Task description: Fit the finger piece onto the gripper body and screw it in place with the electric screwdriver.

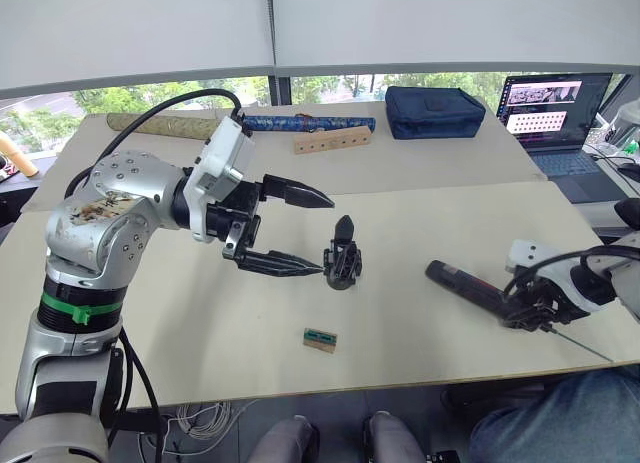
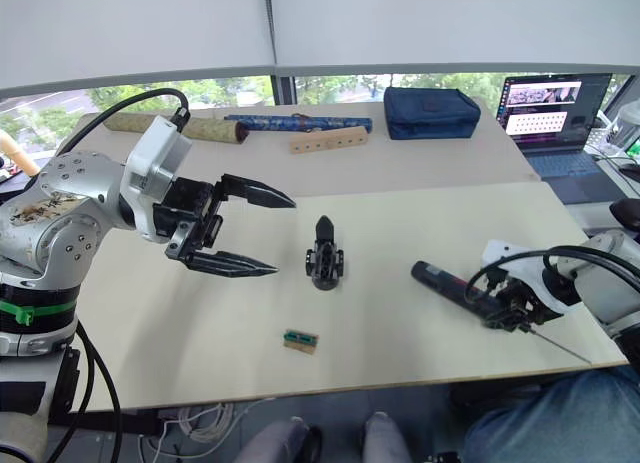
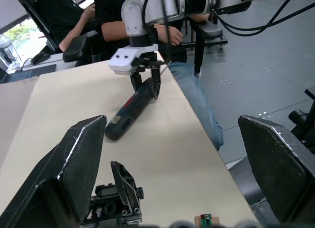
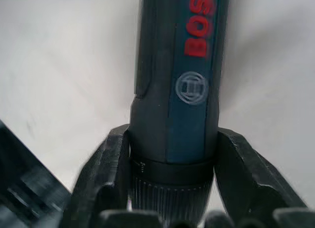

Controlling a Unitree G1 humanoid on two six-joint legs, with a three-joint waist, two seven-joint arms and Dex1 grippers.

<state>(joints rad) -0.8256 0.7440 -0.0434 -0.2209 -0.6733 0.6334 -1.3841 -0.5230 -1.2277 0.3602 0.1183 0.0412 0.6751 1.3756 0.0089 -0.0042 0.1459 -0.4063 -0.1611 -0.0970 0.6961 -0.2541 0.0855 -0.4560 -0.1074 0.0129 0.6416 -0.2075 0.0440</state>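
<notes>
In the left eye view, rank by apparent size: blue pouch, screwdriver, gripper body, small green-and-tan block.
1. Blue pouch, though farthest away.
2. Screwdriver.
3. Gripper body.
4. Green-and-tan block.

The electric screwdriver [image 4: 177, 100] has a smooth, matt dark plastic barrel with a ribbed collar between the right gripper's [image 4: 172, 188] matt black fingers [image 4: 101, 181], and a thin bare-metal bit. The table [image 1: 420, 233] looks matt, pale and smooth.
</notes>
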